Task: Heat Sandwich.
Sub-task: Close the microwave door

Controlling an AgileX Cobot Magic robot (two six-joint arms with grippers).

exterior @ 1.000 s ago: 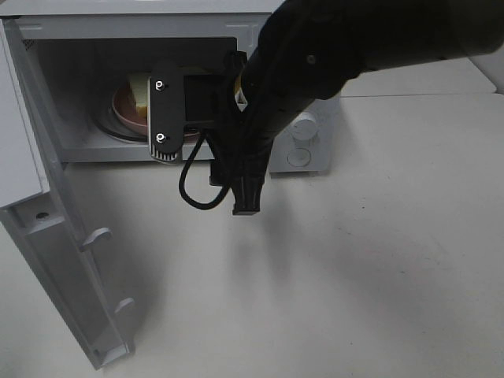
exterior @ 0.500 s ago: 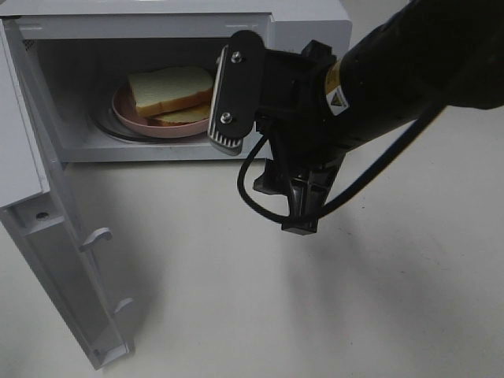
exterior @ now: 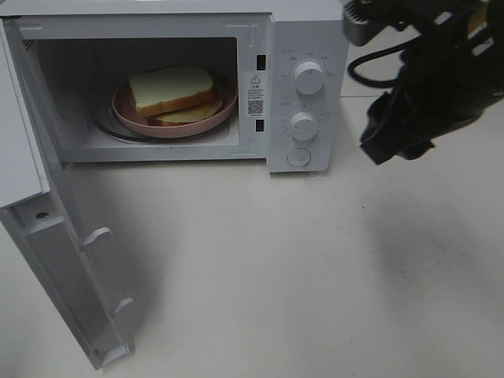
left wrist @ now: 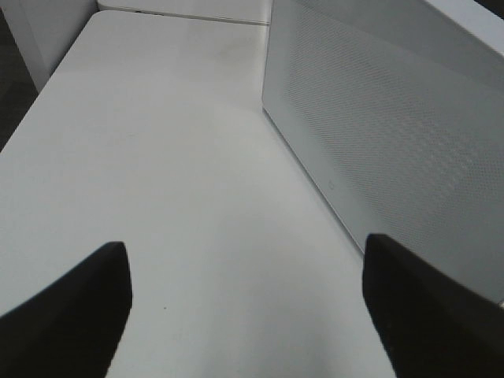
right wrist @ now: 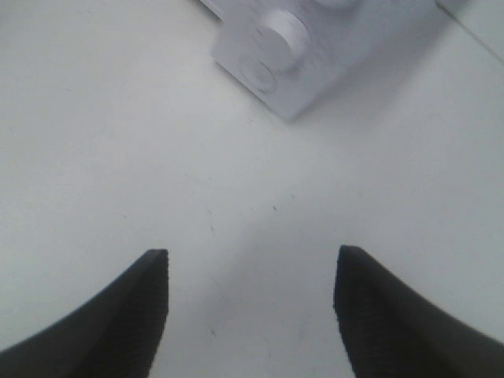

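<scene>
I see the sandwich (exterior: 172,93), pale white-and-yellow slices, on a pink plate (exterior: 173,131) inside the open microwave (exterior: 312,98). My left claw (left wrist: 246,244) and right claw (right wrist: 250,253) both spread wide, empty.

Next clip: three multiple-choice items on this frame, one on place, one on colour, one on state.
1. Where is the sandwich? A) in a bowl B) on the plate inside the microwave C) on a shelf
2. What colour is the plate? A) blue B) pink C) green
3. How is the door? A) shut B) swung open C) missing
Answers: 1 B, it lies on the plate in the cavity; 2 B, the rim shows pink; 3 B, the door stands wide open at the left.
</scene>
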